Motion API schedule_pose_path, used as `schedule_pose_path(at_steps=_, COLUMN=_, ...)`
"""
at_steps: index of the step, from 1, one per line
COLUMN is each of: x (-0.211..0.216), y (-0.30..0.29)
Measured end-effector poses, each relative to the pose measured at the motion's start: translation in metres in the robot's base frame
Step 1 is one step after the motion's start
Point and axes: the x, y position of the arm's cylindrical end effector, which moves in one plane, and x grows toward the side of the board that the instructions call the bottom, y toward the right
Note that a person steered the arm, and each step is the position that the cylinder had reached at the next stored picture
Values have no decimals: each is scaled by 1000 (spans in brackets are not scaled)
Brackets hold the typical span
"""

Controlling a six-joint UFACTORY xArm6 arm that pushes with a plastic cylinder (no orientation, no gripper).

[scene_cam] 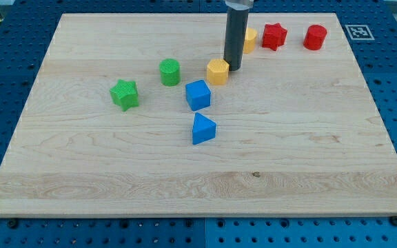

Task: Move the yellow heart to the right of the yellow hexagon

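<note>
My tip (233,68) down on the board (81,172), gripperless and pinching nothing, touching right of the yellow hexagon (217,71), with the yellow heart (250,39) just beyond, partly hidden behind the rod, far side.

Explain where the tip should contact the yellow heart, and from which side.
Probably its top edge, pushing toward the view's bottom: the yellow heart, half hidden behind the rod, lies up-right of the yellow hexagon. My tip stands just right of the hexagon.

My rod (236,34) hides half a yellow block (250,40); shape unclear; rod's top cropped.
</note>
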Motion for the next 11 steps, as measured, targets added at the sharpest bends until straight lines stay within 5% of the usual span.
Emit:
schedule_pose_path(at_steps=2, x=-106, y=-21)
schedule_pose_path(at_steps=3, x=-126, y=15)
schedule_pose_path(at_steps=7, x=-29, y=39)
schedule_pose_path(at_steps=9, x=-45, y=31)
schedule_pose_path(at_steps=11, x=-4, y=31)
